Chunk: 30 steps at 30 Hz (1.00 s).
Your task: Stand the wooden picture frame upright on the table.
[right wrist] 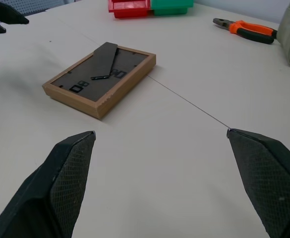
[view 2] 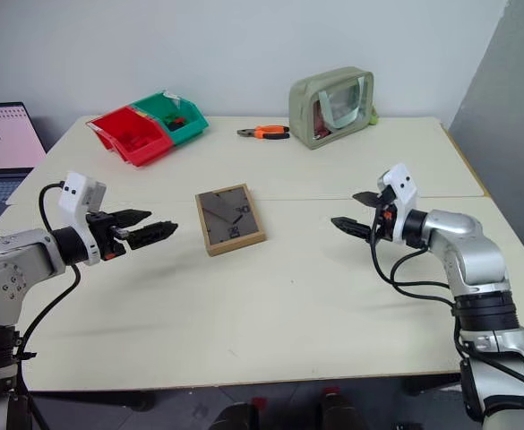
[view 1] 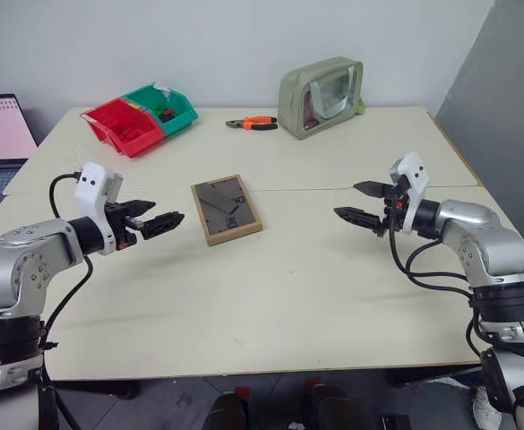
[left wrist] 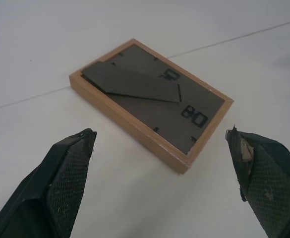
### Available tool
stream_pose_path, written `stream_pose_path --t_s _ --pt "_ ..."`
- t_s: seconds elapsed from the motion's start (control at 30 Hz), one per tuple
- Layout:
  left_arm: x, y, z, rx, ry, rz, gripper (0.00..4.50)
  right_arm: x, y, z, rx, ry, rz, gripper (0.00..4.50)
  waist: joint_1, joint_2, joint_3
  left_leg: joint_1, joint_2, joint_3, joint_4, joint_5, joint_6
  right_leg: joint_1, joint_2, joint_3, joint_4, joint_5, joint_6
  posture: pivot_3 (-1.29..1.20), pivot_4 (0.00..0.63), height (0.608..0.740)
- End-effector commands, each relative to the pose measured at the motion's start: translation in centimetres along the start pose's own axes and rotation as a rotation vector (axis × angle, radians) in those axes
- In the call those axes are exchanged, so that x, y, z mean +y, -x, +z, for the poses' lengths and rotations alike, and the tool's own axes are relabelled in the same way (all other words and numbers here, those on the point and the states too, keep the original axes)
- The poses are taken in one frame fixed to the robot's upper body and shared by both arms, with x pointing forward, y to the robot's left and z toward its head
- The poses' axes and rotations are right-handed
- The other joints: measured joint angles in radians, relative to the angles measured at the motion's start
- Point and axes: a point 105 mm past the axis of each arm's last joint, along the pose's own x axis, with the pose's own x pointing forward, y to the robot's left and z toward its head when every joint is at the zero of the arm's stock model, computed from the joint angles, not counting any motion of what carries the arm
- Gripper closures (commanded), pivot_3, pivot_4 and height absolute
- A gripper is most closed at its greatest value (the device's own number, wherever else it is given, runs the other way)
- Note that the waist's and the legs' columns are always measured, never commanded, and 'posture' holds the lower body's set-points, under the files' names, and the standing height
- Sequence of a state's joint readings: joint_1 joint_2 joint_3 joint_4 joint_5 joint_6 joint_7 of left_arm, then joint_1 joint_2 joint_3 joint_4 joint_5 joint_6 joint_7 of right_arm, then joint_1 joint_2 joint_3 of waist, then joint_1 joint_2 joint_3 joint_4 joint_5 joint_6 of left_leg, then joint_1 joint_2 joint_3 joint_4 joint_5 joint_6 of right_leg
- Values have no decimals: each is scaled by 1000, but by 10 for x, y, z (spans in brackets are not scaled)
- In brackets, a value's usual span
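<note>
Both grippers' fingers spread empty over the table (view 1: 270,296); wooden picture frame (view 1: 227,209) lies face-down

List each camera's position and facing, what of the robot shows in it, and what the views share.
Left eye view: on the head, looking forward and down over the table; both arms show, left end effector and right end effector open.
Right eye view: the same scene from the other eye.
Left wrist view: along that arm's own fingers at the wooden picture frame, lying back-up.
Right wrist view: along its own fingers toward the frame, with the pliers beyond.
Shared: all four show the frame.
</note>
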<state>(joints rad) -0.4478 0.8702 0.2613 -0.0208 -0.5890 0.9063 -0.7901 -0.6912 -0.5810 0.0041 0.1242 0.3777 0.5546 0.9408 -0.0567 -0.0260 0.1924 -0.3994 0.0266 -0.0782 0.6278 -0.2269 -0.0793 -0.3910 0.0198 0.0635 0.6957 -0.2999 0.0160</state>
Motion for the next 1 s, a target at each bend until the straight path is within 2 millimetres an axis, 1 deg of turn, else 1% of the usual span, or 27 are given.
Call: stream_pose_path --t_s 0.03,0.13,0.17,0.23,0.3,0.33,0.4,0.43,0.47,0.5,0.53,0.6,0.67,0.7,0.73,0.77,0.8,0.83,0.87,0.93,0.97,1.0 --pt "-5 3 15 -32 -53 -4 0 2 -7 13 -43 33 20 16 0 0 0 0 0 0 0 0 0 0 0 0 0 0 0 0 150 740" --pt "3 2 19 -76 -25 52 0 -1 -20 14 -48 50 -19 16 0 0 0 0 0 0 0 0 0 0 -2 0 1 0 0 0 150 740" --pt "6 1 18 -83 -19 77 0 -4 -24 15 -58 52 -38 16 0 0 0 0 0 0 1 0 0 0 -2 0 1 0 0 0 150 740" --pt "17 -3 13 -106 2 148 0 -10 -34 19 -104 2 -86 16 -1 0 0 0 0 0 1 0 0 0 -2 0 1 0 0 0 150 740" --pt "26 -10 7 -133 35 233 286 -19 -46 15 -104 -24 -156 0 0 0 0 1 0 0 1 0 0 0 -2 1 1 0 0 0 150 740" --pt "25 -14 4 -134 41 240 393 -21 -52 13 -98 -27 -175 0 0 0 0 1 0 0 1 0 0 0 -2 0 1 0 0 0 150 740" --pt "27 -22 -3 -140 54 278 856 -23 -67 6 -76 -36 -208 379 1 0 0 0 0 0 1 0 0 0 -3 0 1 0 0 0 150 740" --pt "30 -26 -7 -143 77 313 1030 -23 -75 1 -57 -34 -220 496 1 0 0 0 0 0 1 0 0 0 -4 0 1 0 0 0 150 740" --pt "34 -30 -10 -151 103 346 1264 -23 -83 -3 -42 -32 -235 806 1 0 0 0 0 0 1 0 0 0 -4 0 1 0 0 0 150 740" --pt "36 -33 -12 -154 124 367 1405 -24 -91 -7 -32 -38 -253 964 1 0 0 0 0 0 1 0 0 0 -4 0 1 0 0 0 150 740" --pt "37 -36 -15 -154 132 381 1697 -25 -96 -10 -27 -45 -268 1316 1 0 0 0 0 0 1 0 0 0 -4 0 1 0 0 0 150 740" --pt "40 -42 -19 -145 126 405 2140 -23 -107 -15 -13 -57 -288 1799 0 0 0 0 0 0 1 0 0 0 -4 0 1 0 0 0 150 740" --pt "41 -51 -22 -134 131 412 2635 -15 -121 -23 21 -34 -277 2381 0 0 0 -1 0 0 1 0 0 -1 -4 0 1 0 0 0 150 740" --pt "42 -55 -24 -125 131 424 2873 -10 -129 -25 32 -31 -272 2609 0 -1 0 -1 0 0 1 0 0 -1 -4 0 2 1 0 0 150 740" --pt "42 -59 -27 -117 137 426 3014 -5 -137 -28 45 -30 -268 2769 0 -1 0 -1 0 0 1 0 0 -1 -4 0 2 1 0 0 150 740" --pt "43 -62 -29 -111 139 430 3375 -1 -142 -30 53 -27 -270 3180 0 -1 0 0 0 0 1 0 0 -1 -4 0 2 1 0 0 150 740" --pt "44 -65 -30 -106 139 437 3514 2 -147 -31 59 -26 -272 3338 0 0 0 0 0 0 1 0 0 -1 -4 0 2 1 0 0 150 740" --pt "44 -69 -32 -101 145 435 3759 6 -151 -32 65 -30 -267 3635 0 0 0 0 0 0 1 0 0 -1 -4 0 2 1 0 0 150 740" --pt "43 -73 -34 -94 151 431 3892 10 -155 -34 73 -34 -264 3766 0 0 0 0 0 0 1 0 0 -1 -4 0 2 1 0 0 150 740" --pt "40 -80 -39 -77 161 417 4354 19 -163 -36 81 -40 -251 4270 0 0 0 0 0 0 1 0 0 -1 -4 0 2 1 0 0 150 740" --pt "37 -85 -42 -67 169 405 4463 24 -167 -38 86 -44 -241 4417 0 -1 0 0 0 0 1 0 0 -1 -4 0 2 1 0 0 150 740" --pt "34 -89 -44 -53 169 393 4487 28 -169 -39 92 -42 -234 4467 0 -1 0 0 0 0 1 0 0 -1 -4 0 2 1 0 0 150 740"
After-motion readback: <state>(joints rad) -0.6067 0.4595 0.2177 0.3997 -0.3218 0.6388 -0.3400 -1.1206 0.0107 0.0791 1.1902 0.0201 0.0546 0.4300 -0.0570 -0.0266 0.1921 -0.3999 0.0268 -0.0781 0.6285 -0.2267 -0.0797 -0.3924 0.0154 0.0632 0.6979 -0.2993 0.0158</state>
